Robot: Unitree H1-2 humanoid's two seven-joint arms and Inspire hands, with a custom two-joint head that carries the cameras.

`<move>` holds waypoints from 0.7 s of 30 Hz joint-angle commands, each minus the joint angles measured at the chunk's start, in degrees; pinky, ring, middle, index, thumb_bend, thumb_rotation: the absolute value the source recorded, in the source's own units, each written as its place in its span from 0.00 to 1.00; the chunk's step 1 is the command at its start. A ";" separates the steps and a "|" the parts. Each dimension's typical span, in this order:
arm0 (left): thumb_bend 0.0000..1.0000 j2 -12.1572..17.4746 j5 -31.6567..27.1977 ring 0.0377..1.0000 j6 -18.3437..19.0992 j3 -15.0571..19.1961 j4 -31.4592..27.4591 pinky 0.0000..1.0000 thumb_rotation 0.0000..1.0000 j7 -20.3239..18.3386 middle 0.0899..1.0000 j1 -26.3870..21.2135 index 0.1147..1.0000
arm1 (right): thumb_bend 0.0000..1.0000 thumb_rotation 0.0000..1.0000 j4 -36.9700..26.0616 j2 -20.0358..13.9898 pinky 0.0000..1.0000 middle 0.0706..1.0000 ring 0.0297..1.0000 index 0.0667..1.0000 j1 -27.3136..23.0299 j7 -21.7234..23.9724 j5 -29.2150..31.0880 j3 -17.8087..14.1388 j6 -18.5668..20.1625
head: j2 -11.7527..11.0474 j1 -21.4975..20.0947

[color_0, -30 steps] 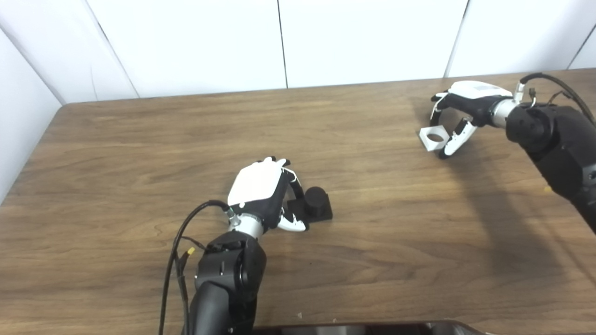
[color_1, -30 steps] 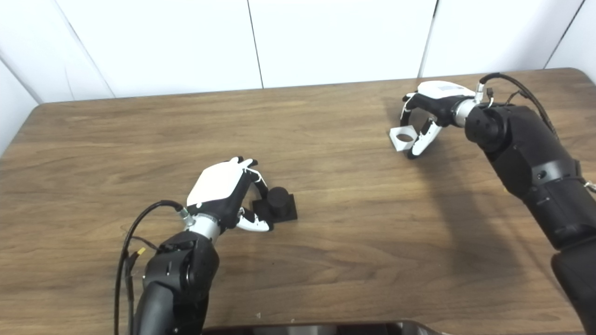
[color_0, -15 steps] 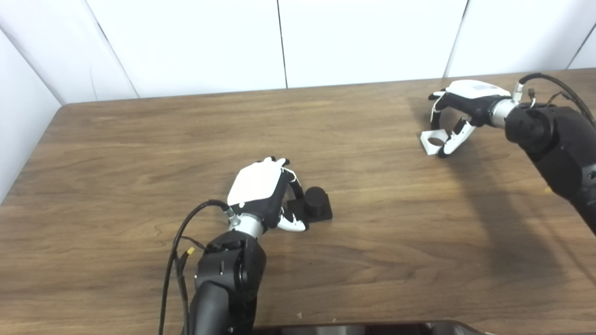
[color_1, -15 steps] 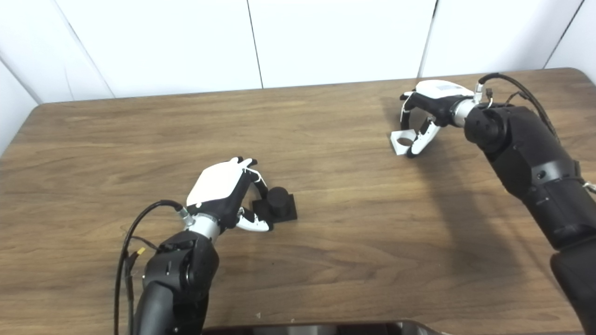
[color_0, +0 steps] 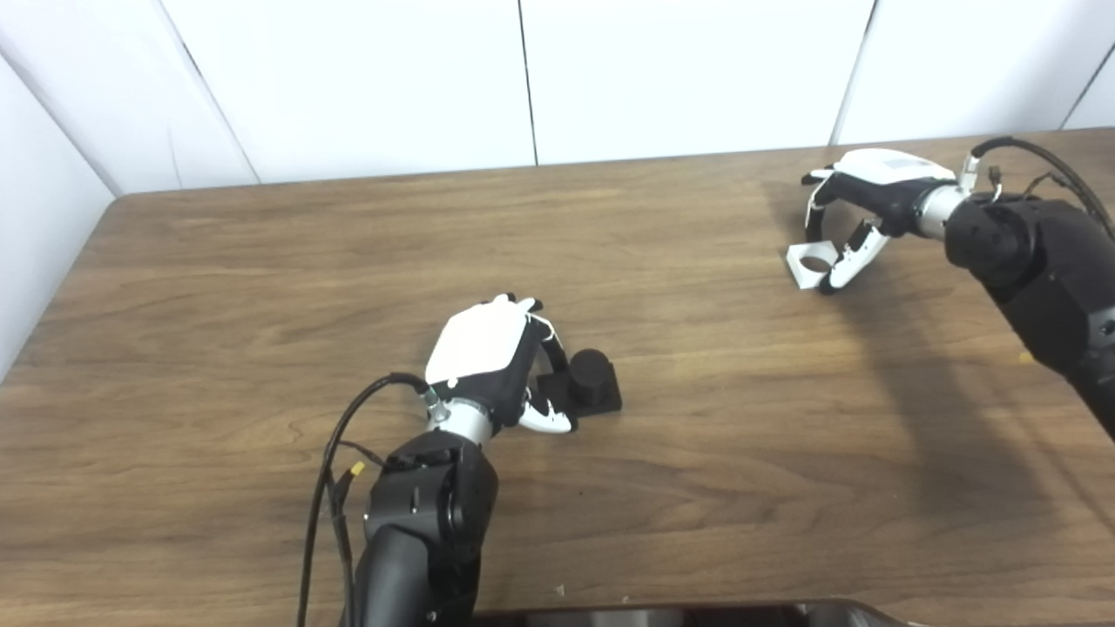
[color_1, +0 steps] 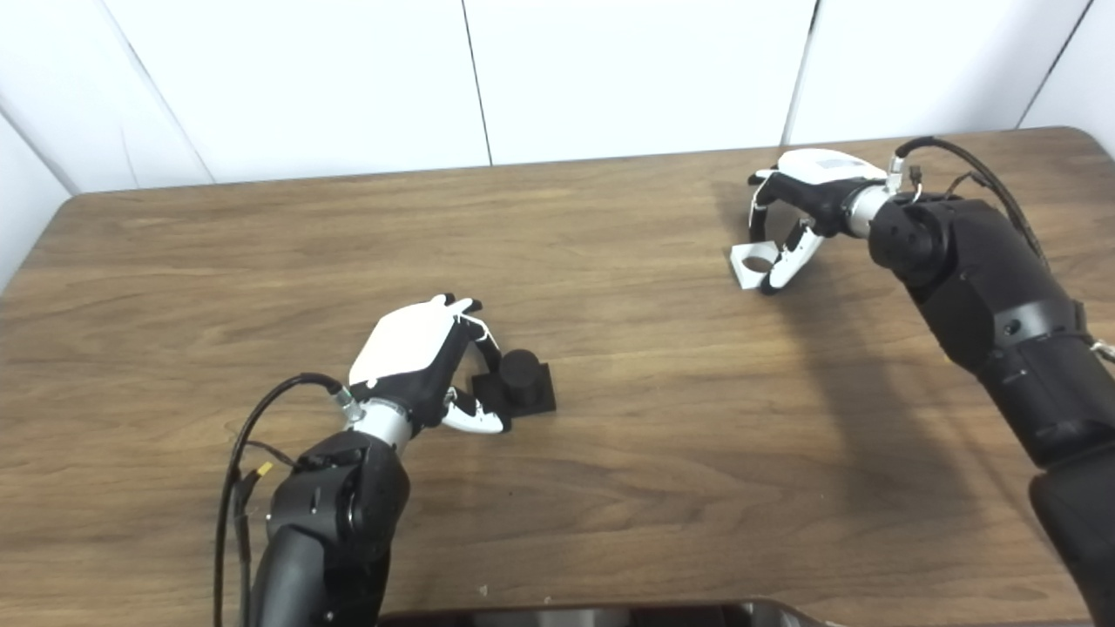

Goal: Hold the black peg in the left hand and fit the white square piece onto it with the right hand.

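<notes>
Nearest to me, toward the front edge of the surface point(color_0: 218, 287) and a little left of its middle, the left hand point(color_0: 488, 357) lies beside the black peg point(color_0: 588, 376). The peg is a short round stub standing upright on a flat square base, and the base sits flat on the wood. The hand's fingers point(color_0: 549, 344) curl round the base's left side, with the thumb at its near corner. I'd say that bracing is meant to keep the peg from sliding or tipping when something is pushed down onto it. Whether the fingers actually press the base or only cage it, I cannot tell.

Well apart from it, near the far right corner of the surface, the right hand point(color_0: 858, 205) is arched over the white square piece point(color_0: 810, 264). The piece has a round hole through it and looks to rest on the wood, slightly tilted. The fingers reach down on its far side and the thumb on its near right edge, so they close in on it from opposite sides. That pinch across the outer edges leaves the hole free, which it must be for the peg to enter. The grip looks closed on the piece, though it is not lifted.
</notes>
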 commanded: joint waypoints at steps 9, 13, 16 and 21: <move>0.52 -0.19 0.78 1.00 -0.47 -0.15 -0.73 1.00 0.06 0.34 0.93 -1.85 0.42 | 0.52 0.14 -1.45 -0.60 0.96 0.94 1.00 0.46 -1.51 -2.79 0.02 -1.14 -0.40 | -0.01 -0.17; 0.52 -0.31 0.48 1.00 -0.40 -0.10 -0.76 1.00 0.06 0.44 0.93 -1.73 0.42 | 0.53 0.15 -2.73 -0.92 0.95 0.94 1.00 0.46 -1.44 -2.54 0.18 -1.44 -0.34 | -0.08 -0.33; 0.52 -0.12 0.40 1.00 -0.69 -0.25 -0.57 1.00 0.06 0.91 0.93 -1.61 0.42 | 0.53 0.15 -4.43 -1.22 0.95 0.94 1.00 0.46 -1.32 -2.08 0.24 -1.69 -0.26 | -0.32 -0.56; 0.52 -0.08 -0.03 1.00 -0.89 -0.23 -0.17 1.00 0.06 1.70 0.93 -1.38 0.42 | 0.53 0.15 -8.11 -1.74 0.96 0.95 1.00 0.46 -1.08 -0.49 0.31 -2.10 0.43 | -0.50 -0.85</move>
